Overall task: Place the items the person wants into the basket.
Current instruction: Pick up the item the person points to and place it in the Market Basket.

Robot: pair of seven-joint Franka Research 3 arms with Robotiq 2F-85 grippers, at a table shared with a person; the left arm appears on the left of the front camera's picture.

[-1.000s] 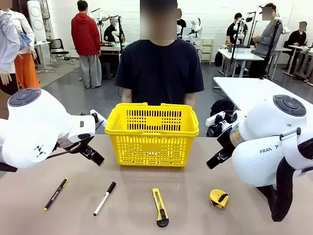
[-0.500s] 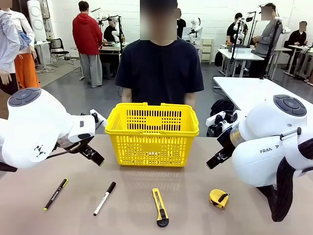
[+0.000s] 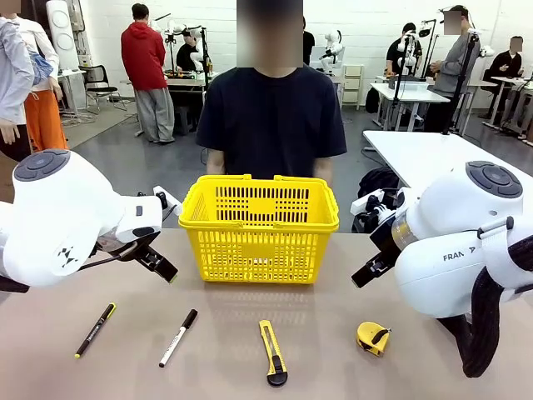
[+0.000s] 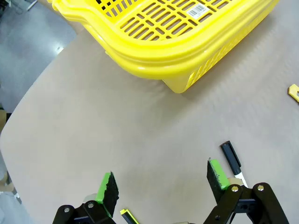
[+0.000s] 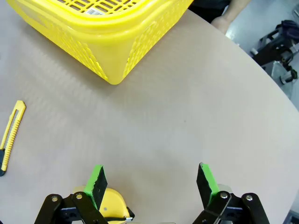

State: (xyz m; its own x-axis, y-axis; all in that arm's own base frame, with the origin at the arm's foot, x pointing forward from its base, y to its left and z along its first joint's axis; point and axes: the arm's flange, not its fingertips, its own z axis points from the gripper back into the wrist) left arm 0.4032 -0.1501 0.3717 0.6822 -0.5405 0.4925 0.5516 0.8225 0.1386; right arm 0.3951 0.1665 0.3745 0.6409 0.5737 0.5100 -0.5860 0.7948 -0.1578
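Left gripper [image 4: 162, 178]: jaws wide, empty. Black pen [image 3: 96, 330], white marker [image 3: 178, 337], utility knife [image 3: 272, 352], tape measure [image 3: 372, 337]: near row (each lying apart). Yellow basket [image 3: 260, 229]: centre, behind row, before person [image 3: 271, 117]. Right gripper [image 5: 152, 179]: wide, empty.

Glossy plastic basket [image 3: 260, 218], matt table [image 3: 333, 367]

Pen [image 3: 95, 330], marker [image 3: 178, 337], knife [image 3: 271, 352], tape measure [image 3: 372, 337] lie before the basket [image 3: 260, 254].

Reference landmark: white side table [image 3: 433, 158].
- Left of it: grey, evenly lit floor [image 3: 125, 167].
- Behind it: white workbench [image 3: 408, 94], then white wall [image 3: 375, 21].
- Far left of it: black office chair [image 3: 100, 83].
- In front of it: beige tabletop [image 3: 333, 367].
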